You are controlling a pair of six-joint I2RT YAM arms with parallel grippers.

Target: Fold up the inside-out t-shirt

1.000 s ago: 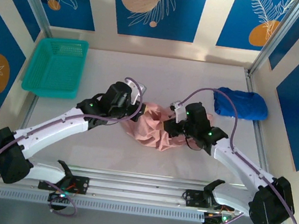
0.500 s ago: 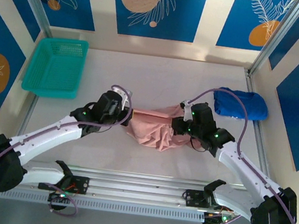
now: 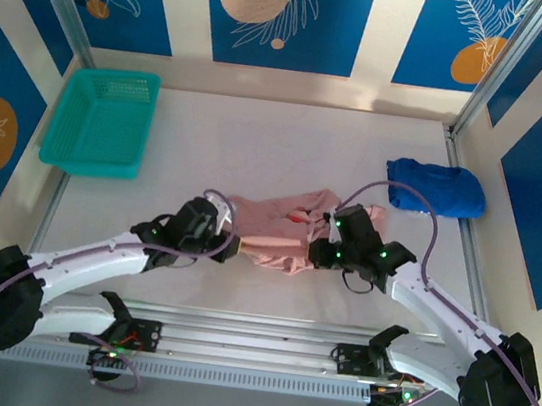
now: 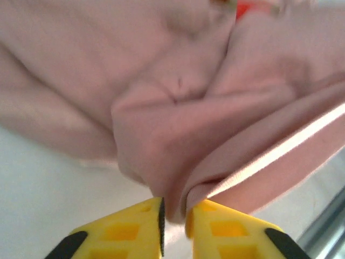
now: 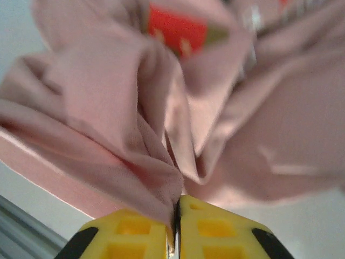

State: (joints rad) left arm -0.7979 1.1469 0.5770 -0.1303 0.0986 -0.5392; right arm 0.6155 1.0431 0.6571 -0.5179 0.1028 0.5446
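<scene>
The inside-out t-shirt (image 3: 282, 230) lies bunched in a long, low band on the white table (image 3: 259, 141), right of the teal basket (image 3: 101, 121) and nearer the arm bases than the basket is. Bare tabletop separates the two. The cloth is creased and doubled over itself, with a paler hem running along its near side.

The left gripper (image 3: 230, 246) sits at the end of the shirt closest to the basket. In the left wrist view its yellow fingers stand a narrow gap apart, and a fold of pink cloth fills that gap (image 4: 173, 208), so it is clenched on the shirt. The right gripper (image 3: 318, 245) bites in farther from the basket, partway along the band. In the right wrist view its fingers (image 5: 177, 208) are pressed almost together with a gathered ridge of cloth caught in the seam. Above that ridge a red label (image 5: 175, 29) shows among the folds.

From above, only the right wrist overlies the shirt and hides its pinched spot. The right wrist also covers much of the band's far-from-basket half. A purple cable (image 3: 395, 185) arcs from the right arm over the table towards the royal-blue garment (image 3: 436, 189). That garment lies rolled up across the table from the basket and apart from the shirt. A metal rail (image 3: 251, 347) runs along the near edge, beyond the shirt from the basket.
</scene>
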